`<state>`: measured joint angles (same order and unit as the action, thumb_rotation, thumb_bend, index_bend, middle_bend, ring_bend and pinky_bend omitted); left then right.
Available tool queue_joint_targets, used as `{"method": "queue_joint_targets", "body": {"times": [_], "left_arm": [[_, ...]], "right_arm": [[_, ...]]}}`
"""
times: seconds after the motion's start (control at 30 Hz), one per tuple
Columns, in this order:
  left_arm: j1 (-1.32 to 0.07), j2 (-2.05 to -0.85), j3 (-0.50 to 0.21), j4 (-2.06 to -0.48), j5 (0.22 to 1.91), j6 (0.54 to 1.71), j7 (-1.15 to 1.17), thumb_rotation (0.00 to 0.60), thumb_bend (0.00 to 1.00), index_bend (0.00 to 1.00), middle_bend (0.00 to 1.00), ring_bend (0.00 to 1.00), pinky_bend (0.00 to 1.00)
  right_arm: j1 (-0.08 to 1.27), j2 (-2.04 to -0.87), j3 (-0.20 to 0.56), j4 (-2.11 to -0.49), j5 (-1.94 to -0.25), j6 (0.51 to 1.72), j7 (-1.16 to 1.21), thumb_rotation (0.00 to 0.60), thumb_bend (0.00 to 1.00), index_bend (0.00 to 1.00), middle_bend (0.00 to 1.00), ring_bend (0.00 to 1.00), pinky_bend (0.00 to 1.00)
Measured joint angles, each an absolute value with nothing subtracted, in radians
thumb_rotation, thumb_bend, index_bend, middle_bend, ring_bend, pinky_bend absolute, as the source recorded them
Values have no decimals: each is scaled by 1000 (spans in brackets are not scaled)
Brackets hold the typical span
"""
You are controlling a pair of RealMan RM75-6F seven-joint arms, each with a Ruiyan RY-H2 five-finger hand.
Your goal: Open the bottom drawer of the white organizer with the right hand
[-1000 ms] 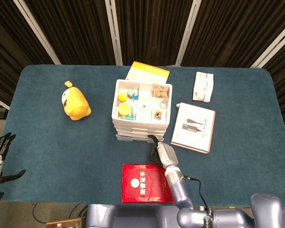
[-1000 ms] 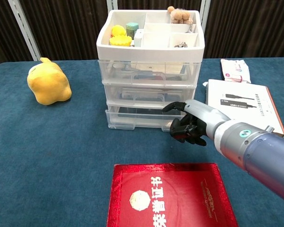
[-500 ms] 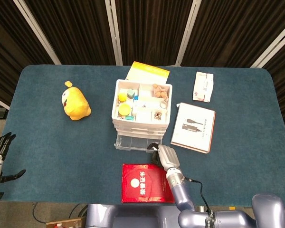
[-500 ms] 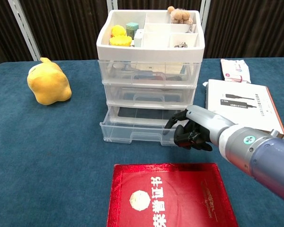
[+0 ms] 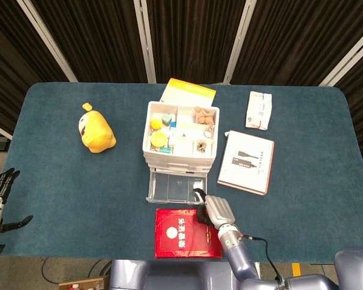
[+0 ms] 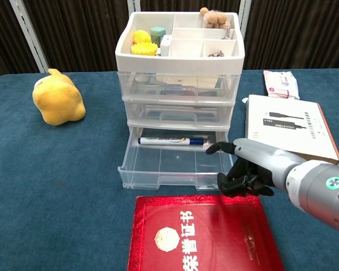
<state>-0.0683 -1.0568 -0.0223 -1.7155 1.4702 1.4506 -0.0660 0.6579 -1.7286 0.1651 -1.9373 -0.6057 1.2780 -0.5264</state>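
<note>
At six o'clock of the white plastic organizer, its clear bottom drawer stands pulled out, right hand hooked on its front corner, so letting go seems next.

Red booklet bears gold characters "荣誉证书"; other print too small.

We see a yellow plush toy at 9 o'clock on the bench, red certificate book at 6, white box at 3, tissue pack at 2, yellow-edged booklet at 12.
</note>
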Motion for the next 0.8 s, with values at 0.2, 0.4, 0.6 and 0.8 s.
{"method": "queue_joint_targets", "body": {"times": [0.2, 0.4, 0.6, 0.8], "left_arm": [[-67, -1059, -22, -1712, 1471, 1453, -59, 600, 45, 0, 0, 0, 0], [-61, -1062, -19, -1710, 1477, 1464, -50, 600, 45, 0, 0, 0, 0], [-56, -1066, -19, -1708, 1479, 1476, -34, 600, 46, 0, 0, 0, 0], [-54, -1077, -19, -1691, 1492, 1488, -10, 600, 46, 0, 0, 0, 0]], "right_arm": [[643, -1692, 149, -1971, -657, 1305, -540, 600, 538, 0, 823, 822, 894], [617, -1612, 104, -2038, -736, 1398, -604, 600, 538, 0, 810, 812, 887], [556, -1447, 32, -2122, -853, 1502, -644, 600, 538, 0, 639, 654, 721], [464, -1314, -47, -2093, -1118, 1584, -521, 600, 400, 0, 153, 170, 283]]}}
